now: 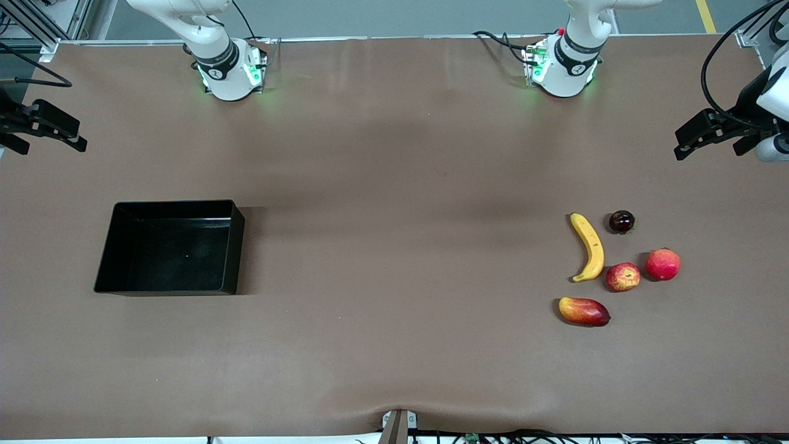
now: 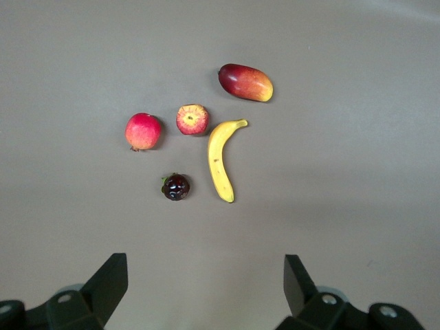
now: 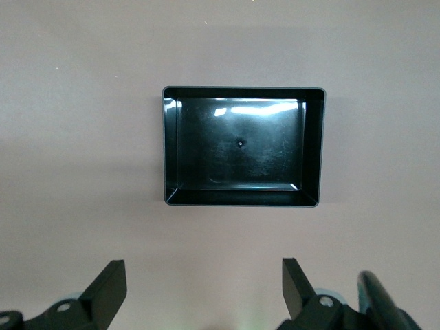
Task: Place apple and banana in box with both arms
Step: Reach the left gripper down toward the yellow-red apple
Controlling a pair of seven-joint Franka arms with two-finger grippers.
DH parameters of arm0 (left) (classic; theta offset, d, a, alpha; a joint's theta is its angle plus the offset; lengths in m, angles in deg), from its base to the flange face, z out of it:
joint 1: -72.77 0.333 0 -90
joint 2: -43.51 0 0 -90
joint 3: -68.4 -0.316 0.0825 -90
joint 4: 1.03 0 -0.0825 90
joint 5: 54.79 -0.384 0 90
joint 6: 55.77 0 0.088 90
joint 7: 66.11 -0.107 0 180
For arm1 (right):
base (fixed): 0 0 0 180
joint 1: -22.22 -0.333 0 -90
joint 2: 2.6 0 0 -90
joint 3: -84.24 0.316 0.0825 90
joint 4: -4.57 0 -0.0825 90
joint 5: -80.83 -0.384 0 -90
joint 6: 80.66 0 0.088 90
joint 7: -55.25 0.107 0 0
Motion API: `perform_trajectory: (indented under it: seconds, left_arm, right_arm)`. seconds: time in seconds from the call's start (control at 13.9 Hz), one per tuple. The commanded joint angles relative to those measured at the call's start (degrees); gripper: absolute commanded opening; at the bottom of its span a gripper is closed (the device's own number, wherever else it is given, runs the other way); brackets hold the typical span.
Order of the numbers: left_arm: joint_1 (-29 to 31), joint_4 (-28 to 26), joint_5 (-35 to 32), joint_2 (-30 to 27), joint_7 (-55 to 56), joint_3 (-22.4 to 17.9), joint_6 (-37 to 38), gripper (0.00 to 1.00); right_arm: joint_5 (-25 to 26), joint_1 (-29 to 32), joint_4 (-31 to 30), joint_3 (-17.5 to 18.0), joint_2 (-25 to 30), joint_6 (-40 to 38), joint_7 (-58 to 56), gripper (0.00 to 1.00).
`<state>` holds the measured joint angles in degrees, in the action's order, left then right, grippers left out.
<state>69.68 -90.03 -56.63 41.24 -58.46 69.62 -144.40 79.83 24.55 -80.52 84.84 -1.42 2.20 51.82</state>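
Here the left claw (image 2: 204,285) hangs in the air above the surface (image 1: 394,154) at the left arm's end, its fingers spread wide and holding nothing. The right claw (image 3: 203,289) hangs likewise at the right arm's end, fingers wide apart and empty.

The banana (image 1: 589,247) lies on the surface toward the left arm's end, among a cluster of fruit. The apple (image 1: 623,277) sits just beside the banana's nearer tip, stem dimple up. A plain red fruit (image 1: 662,264) rests close to the apple, more toward the left arm's end. A small dark fruit (image 1: 621,221) lies near the banana's farther tip. An elongated red-yellow fruit (image 1: 584,311) lies nearest the front camera.

The box (image 1: 229,246) sits open and empty toward the right arm's end, well apart from the fruit.
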Motion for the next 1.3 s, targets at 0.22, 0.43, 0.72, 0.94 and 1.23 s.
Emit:
perform_trajectory:
  seconds: [0.22,0.43,0.72,0.94,1.23]
  left_arm:
    - [0.4,0.5,-1.0,0.7,-0.8,0.0,1.0,1.00]
    - [0.8,1.1,-1.3,5.9,-0.6,-0.1,-1.0,1.00]
    - [4.2,-0.1,-2.7,15.3,-1.0,0.0,-12.9,1.00]
    - [4.3,-0.2,-2.1,22.4,0.3,0.1,-19.0,1.00]
    - [5.9,-1.8,-2.6,30.9,-0.4,0.1,-29.1,1.00]
  right_arm:
    - [0.6,0.9,0.5,0.5,-0.5,0.4,-0.8,1.00]
    - [0.6,1.6,0.9,0.5,-1.9,0.6,-0.8,1.00]
    - [0.5,2.9,0.9,0.5,-5.8,3.5,-0.8,1.00]
    - [0.8,4.0,0.9,0.5,-8.9,5.6,-1.0,1.00]
    - [1.0,6.7,0.9,0.5,-12.0,7.1,-3.0,1.00]
